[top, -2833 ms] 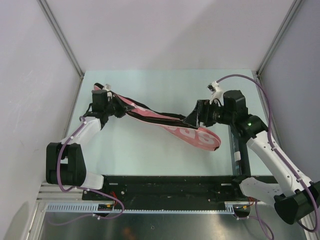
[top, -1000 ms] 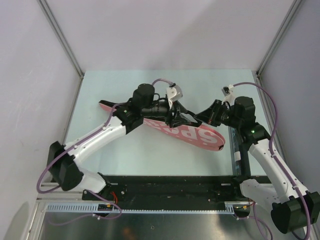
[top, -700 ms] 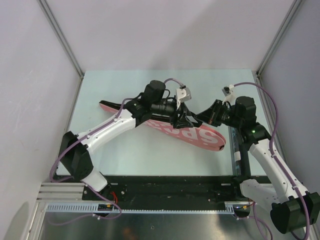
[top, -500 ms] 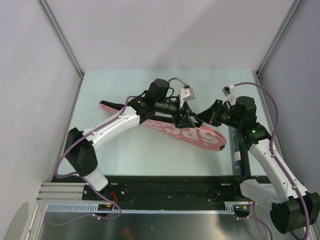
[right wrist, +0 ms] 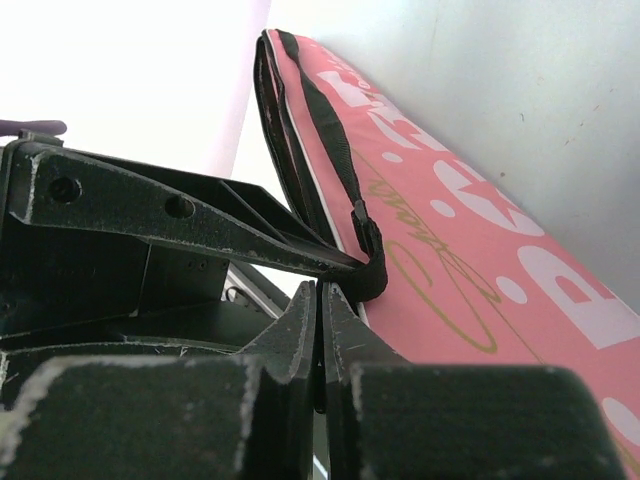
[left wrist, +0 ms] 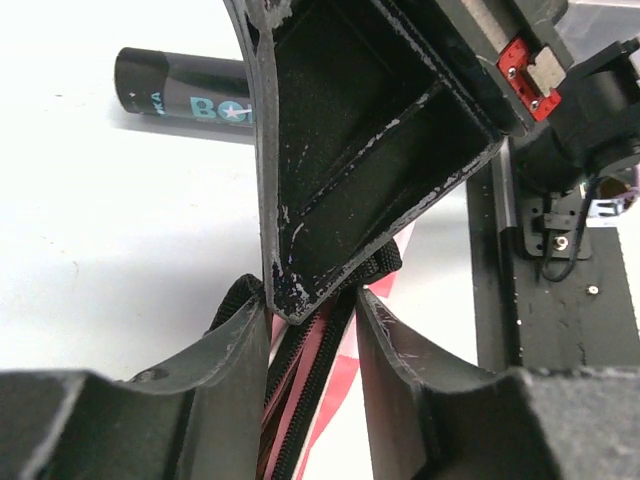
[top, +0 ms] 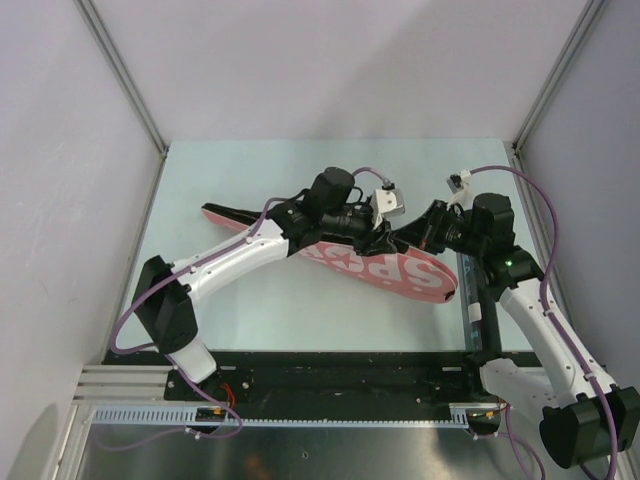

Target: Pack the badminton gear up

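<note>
The worktop carries the pink bag, which is held up by its zip edge on a slant from far left to near right, lettering in view. The left arm reaches over it from the left and the right arm from the right, and they meet above the bag's far edge, right of centre. The dark tube lies on its side on the worktop, outside the bag and apart from it. A black strap runs along the bag's edge to the right fingers, which are pressed tight together. Whether its end is caught between them I cannot tell. The left fingers are still closing on the black zip edge, which sits in the gap between them. No rackets or shuttlecocks show, so they are probably packed already. What seems left is finishing the zip and stowing the tube.
</note>
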`<state>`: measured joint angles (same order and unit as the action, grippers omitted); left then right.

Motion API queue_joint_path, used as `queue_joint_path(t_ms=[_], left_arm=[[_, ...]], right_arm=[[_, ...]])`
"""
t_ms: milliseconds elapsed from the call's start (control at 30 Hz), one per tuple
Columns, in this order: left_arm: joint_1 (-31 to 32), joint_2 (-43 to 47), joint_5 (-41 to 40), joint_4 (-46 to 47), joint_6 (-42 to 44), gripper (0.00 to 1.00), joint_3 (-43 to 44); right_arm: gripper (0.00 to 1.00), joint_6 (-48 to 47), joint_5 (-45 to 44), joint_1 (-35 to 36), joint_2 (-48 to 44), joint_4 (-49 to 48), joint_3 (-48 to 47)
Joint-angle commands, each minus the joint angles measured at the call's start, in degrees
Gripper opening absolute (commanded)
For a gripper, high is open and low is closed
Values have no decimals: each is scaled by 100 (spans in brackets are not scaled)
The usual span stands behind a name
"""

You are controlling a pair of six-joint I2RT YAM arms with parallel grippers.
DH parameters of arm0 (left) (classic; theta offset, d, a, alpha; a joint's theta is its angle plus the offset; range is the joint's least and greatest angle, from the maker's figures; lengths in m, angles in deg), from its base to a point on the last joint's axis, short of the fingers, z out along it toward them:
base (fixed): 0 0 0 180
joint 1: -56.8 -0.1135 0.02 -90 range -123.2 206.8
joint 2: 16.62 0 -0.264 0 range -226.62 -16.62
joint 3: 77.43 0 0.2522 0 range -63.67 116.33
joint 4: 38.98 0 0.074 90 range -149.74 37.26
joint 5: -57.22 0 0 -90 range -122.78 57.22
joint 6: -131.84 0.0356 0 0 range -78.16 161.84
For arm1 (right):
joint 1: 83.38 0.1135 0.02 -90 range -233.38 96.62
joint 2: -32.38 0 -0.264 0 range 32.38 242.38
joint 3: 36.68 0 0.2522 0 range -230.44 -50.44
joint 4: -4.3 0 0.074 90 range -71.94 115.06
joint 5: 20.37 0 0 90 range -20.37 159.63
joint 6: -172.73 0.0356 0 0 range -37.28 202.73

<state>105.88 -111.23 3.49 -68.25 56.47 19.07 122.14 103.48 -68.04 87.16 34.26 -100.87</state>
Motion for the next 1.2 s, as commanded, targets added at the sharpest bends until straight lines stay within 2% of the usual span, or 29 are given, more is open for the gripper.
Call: queue_joint_path(t_ms=[0, 67, 100, 167, 333, 367, 467, 633, 667, 733, 767, 867, 933, 1167], left_arm=[[295, 127, -313, 135, 690, 41, 23], [313, 188, -401, 214, 673, 34, -47], [313, 232, -445, 293, 646, 26, -91], [313, 363, -481, 451, 620, 21, -249], [313, 575, -411, 487, 576, 1, -495], [313, 592, -402, 487, 576, 0, -530], [260, 672, -253, 487, 488, 0, -689], [137, 786, -68, 514, 208, 0, -733], [111, 777, -24, 531, 146, 0, -707], [23, 725, 151, 514, -73, 0, -602], [-3, 681, 204, 522, -136, 0, -558], [-170, 593, 458, 522, -452, 0, -426], [-328, 514, 617, 514, -697, 0, -355], [-592, 311, 1083, 479, -1094, 0, -214]], right_arm=[[0, 40, 87, 14, -205, -276, -45], [0, 22, 87, 5, -231, -241, -45], [0, -39, 26, 5, -249, -206, -37], [0, -118, -71, -4, -293, -83, -45], [0, -644, -413, -206, -460, 251, -45], [7, -733, -405, -345, -486, 330, -54], [23, -1023, -256, -697, -513, 523, -54], [34, -1498, 112, -786, -495, 805, -54], [44, -1594, 261, -786, -495, 840, -54], [57, -1998, 719, -760, -608, 997, -54], [69, -2156, 816, -734, -705, 1059, -54], [84, -2728, 790, -646, -1039, 1279, -54], [88, -2956, 764, -541, -1128, 1359, -37], [88, -3238, -123, 144, -935, 1772, -37]])
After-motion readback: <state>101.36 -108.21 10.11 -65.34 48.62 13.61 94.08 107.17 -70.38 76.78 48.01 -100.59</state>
